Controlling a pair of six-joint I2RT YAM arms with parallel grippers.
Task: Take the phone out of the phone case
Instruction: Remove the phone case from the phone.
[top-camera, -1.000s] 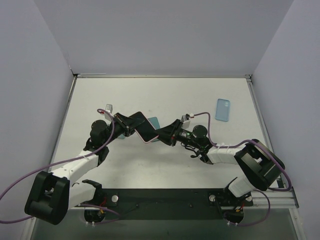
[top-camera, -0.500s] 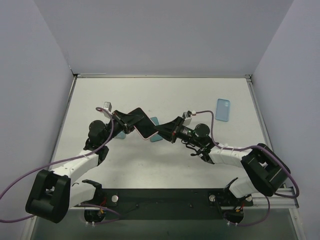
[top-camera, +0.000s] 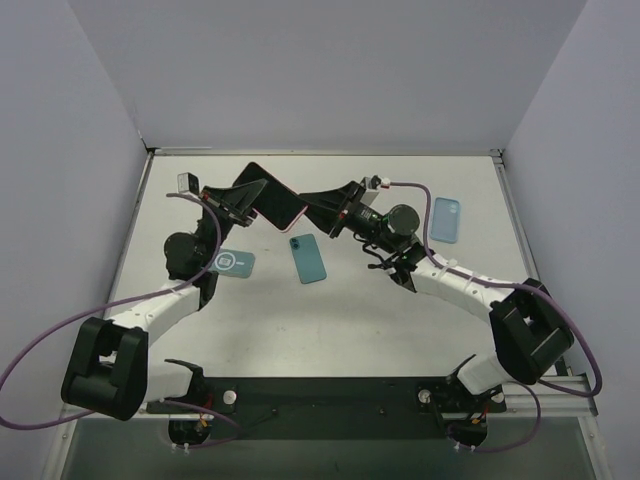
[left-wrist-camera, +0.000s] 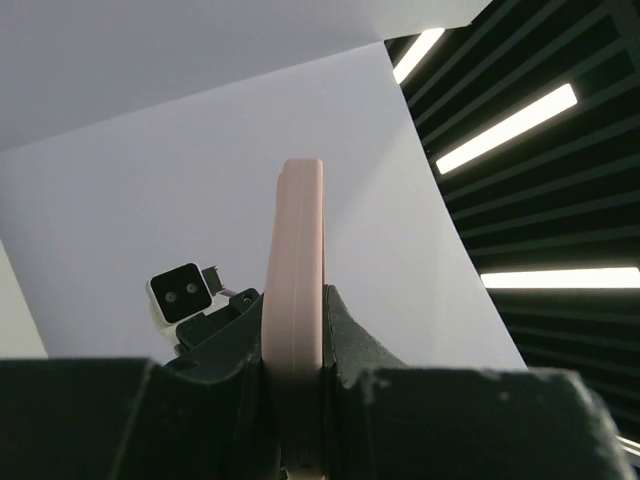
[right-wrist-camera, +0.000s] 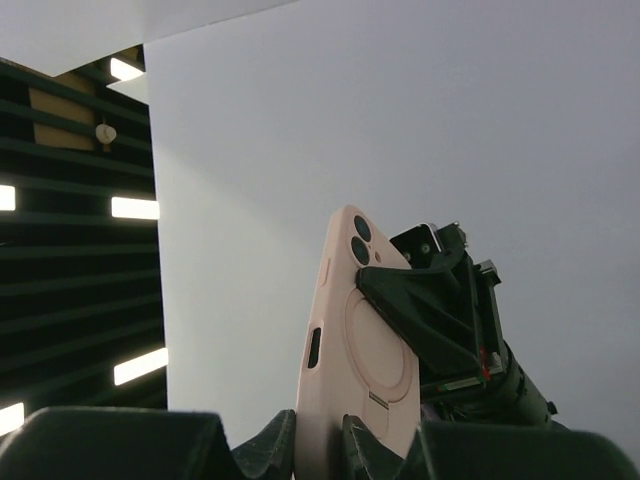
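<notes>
I hold the pink phone case (right-wrist-camera: 345, 330) high above the surface (top-camera: 380, 310), left hand (left-wrist-camera: 296, 345) pinching one end, right hand (right-wrist-camera: 320, 432) pinching the other, the phone (top-camera: 268, 192) seated inside it.

There's the phone (top-camera: 272, 195) aloft, tilted, dark screen up, seated in its pink case (right-wrist-camera: 352, 340) with camera cutouts and a ring on the back, pinched between left hand (top-camera: 243, 200) and right hand (top-camera: 310, 208).

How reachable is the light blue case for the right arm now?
Probably not yet: the right end effector is shut on the pink-cased phone. The light blue case itself lies unobstructed beside that arm.
</notes>
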